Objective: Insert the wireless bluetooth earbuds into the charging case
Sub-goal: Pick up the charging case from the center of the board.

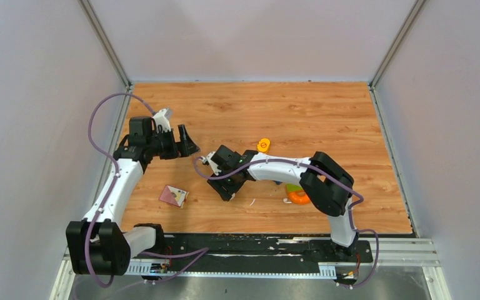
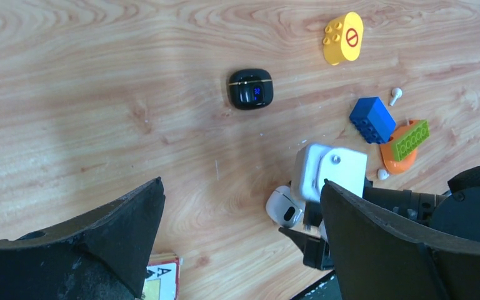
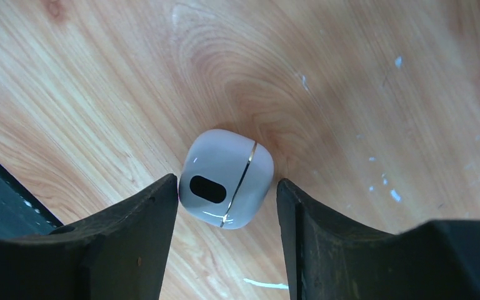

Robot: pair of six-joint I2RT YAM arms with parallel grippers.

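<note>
Right jaws, parted, straddle the white case (image 3: pixel 226 178) on the table (image 3: pixel 350 94), close to its sides but not clamped; left jaws spread wide, empty, short of the black case (image 2: pixel 250 88). Two white earbuds (image 2: pixel 395 95) lie loose beside the blocks (image 2: pixel 372 119), outside both cases

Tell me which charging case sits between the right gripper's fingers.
The white case, with a gold seam, sits between the fingers of the right gripper. The black case, with a blue lit display, lies well clear of it.
</note>
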